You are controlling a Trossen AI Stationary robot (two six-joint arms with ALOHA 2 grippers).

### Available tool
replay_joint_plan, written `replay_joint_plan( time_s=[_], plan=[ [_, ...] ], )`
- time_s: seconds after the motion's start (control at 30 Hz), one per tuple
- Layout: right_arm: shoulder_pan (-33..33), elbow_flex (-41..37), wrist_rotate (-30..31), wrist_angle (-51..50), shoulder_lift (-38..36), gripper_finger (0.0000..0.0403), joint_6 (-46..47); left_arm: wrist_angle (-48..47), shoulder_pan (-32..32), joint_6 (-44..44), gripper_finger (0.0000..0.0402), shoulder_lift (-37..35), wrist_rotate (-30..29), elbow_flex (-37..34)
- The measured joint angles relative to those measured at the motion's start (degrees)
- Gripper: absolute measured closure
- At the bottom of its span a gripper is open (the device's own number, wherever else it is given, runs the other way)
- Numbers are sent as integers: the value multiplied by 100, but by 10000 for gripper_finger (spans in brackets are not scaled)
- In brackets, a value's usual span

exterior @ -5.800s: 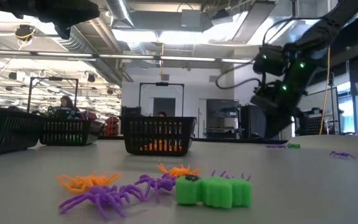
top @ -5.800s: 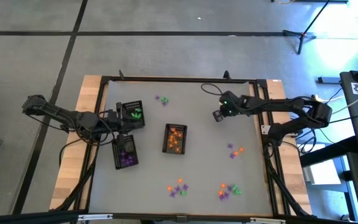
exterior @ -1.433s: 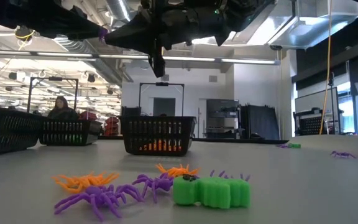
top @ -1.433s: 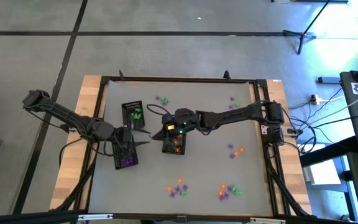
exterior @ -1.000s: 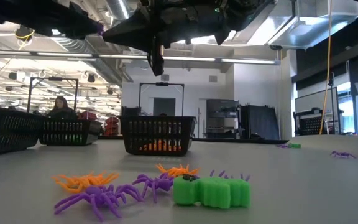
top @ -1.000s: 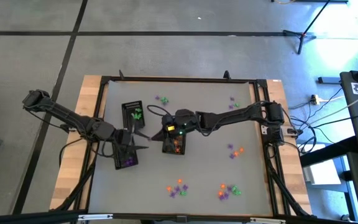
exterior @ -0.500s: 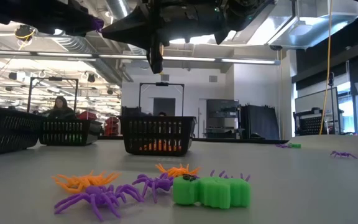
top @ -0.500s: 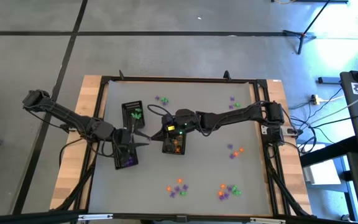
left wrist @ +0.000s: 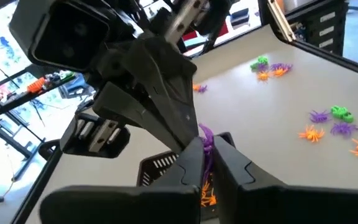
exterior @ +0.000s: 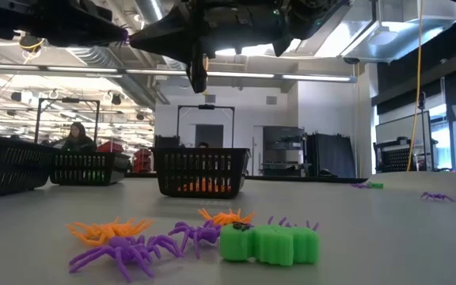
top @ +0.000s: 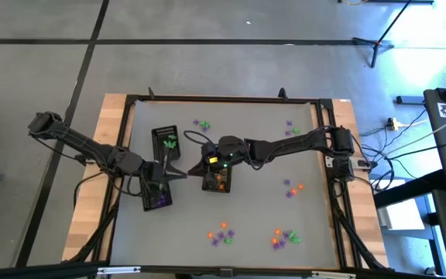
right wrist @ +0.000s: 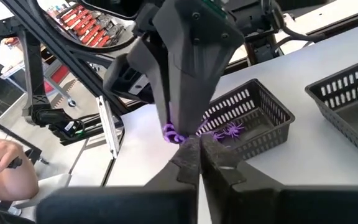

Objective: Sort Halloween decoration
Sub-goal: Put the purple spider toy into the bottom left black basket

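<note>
- Left gripper [left wrist: 205, 163]: jaws closed on a purple trinket [left wrist: 205, 138], a small curly piece pinched between the fingertips.
- Right gripper [right wrist: 194, 149]: jaws nearly closed, tip to tip with the left gripper; the same purple trinket sits at the meeting point. Whether the right jaws grip it, cannot tell.
- Meeting point is above the table [top: 254, 201], between the purple-filled tray [top: 158, 194] on the left and the orange-filled tray [top: 218, 175] at centre.
- Green-filled tray [top: 166, 142] stands far left, just beyond the purple one.
- Loose trinkets remain on the table: a cluster at near centre [top: 221, 232], another at near right [top: 285, 237], a few at mid right [top: 292, 187], and some at the far edge [top: 202, 124].
- A person [exterior: 76, 136] sits in the room behind.
</note>
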Motion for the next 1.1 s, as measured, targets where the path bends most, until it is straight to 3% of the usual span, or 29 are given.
replay_joint_plan(
  time_s=[0.3, 0.47, 0.8, 0.97, 1.1],
  plan=[
    [-93, 2, -682, -299, -92, 273, -171, -455, -26, -269, 400, -28, -334, 7],
    [-201, 4, -859, -963, -330, 234, -255, -1629, -202, -1018, 401, -130, -476, 576],
    [-181, 4, -297, -1798, -866, 238, -897, -5824, -884, -3858, 401, -35, -1070, 2201],
    [-179, 2, -187, -1931, -911, 240, -1052, -6965, -1171, -5116, 401, -31, -810, 2225],
    [-179, 2, -187, -2042, -914, 240, -1056, -7356, -1351, -5788, 401, 92, -523, 2135]
  ],
)
